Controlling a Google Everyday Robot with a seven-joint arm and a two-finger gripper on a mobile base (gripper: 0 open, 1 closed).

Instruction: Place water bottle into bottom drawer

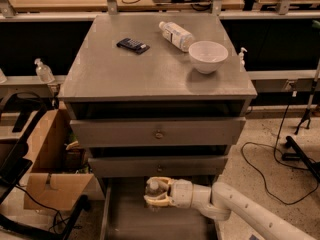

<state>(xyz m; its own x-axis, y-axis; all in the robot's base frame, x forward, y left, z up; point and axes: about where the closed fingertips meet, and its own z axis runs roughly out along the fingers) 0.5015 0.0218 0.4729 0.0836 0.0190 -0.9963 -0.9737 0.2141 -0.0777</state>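
water bottle point(152, 186) is held in the gripper point(150, 193), down at the back of the open bottom drawer point(150, 223). Only its white cap and a bit of clear body show; can't tell if its base touches the drawer floor. Gripper's cream fingers point(159, 182) are closed around it, one above, one below. Arm point(240, 209) comes in from lower right, crossing the drawer's right side.

Right above the gripper: front of the lower knobbed drawer point(125, 166), closed, its bottom edge just over the top finger. Above that, the upper knobbed drawer point(210, 132), front sticking out a little. Drawer floor toward the camera is plain grey.

Cabinet top point(115, 74), well apart from the gripper:
- white-label bottle point(176, 35) lying on its side at the back
- white bowl point(208, 56) just in front of it, near the right edge
- dark flat handset point(133, 45) back left of centre

Around the cabinet:
- open cardboard box point(50, 186) on the floor just left of the drawer
- black frame leg point(75, 215) at lower left, near the drawer's left front corner
- small pump bottle point(44, 71) on the ledge to the left, another pump bottle point(242, 55) just behind the cabinet's right edge
- black cables point(265, 170) on the floor to the right, near the arm.
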